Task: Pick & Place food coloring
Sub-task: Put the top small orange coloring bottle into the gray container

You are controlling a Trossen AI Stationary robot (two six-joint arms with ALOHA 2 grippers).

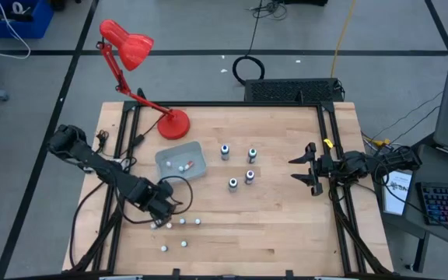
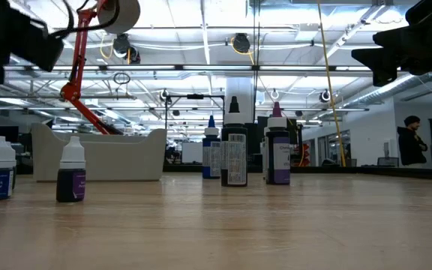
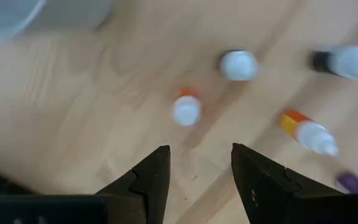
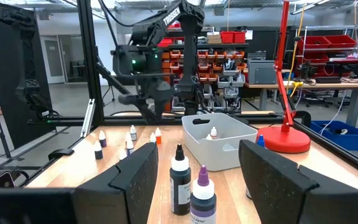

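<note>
Purple bottle (image 3: 353, 182) cut by the left wrist view's edge; tray contents (image 1: 183, 165) perhaps two small bottles

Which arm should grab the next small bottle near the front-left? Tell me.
Left. The left gripper hangs open right above the small bottles, beside the tray. The right gripper waits open at the table's right side.
</note>
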